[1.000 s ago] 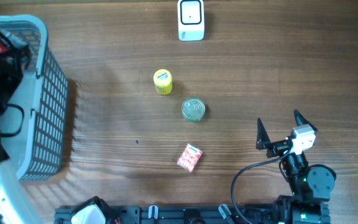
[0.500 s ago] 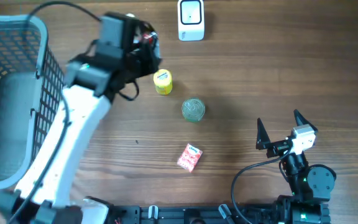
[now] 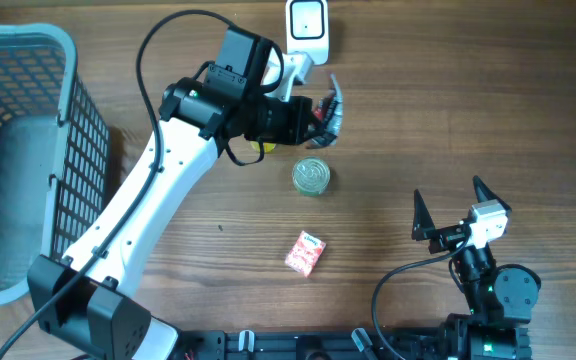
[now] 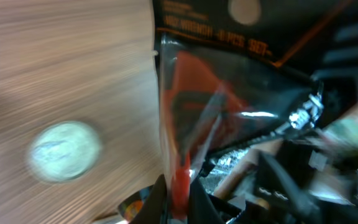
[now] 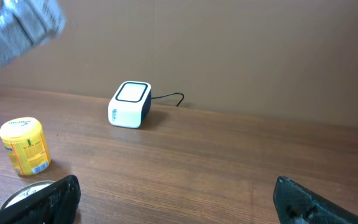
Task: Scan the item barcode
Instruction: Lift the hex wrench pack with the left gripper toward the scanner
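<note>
Yellow tub (image 5: 23, 146) mostly hidden overhead — left gripper (image 3: 318, 112) clamps 1 blurred packet (image 4: 229, 106); right gripper (image 3: 451, 203) wide, empty — 1 can (image 3: 311, 176), 1 scanner (image 3: 307, 30).

Matt grained wood table (image 3: 468, 120), glossy clear plastic packet (image 4: 229, 118), shiny metal can (image 3: 311, 176); grey plastic basket (image 3: 83, 170)

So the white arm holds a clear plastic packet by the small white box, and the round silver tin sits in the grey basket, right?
No: the overhead view shows the round silver tin on the wooden table, outside the grey plastic basket. The rest is right.
</note>
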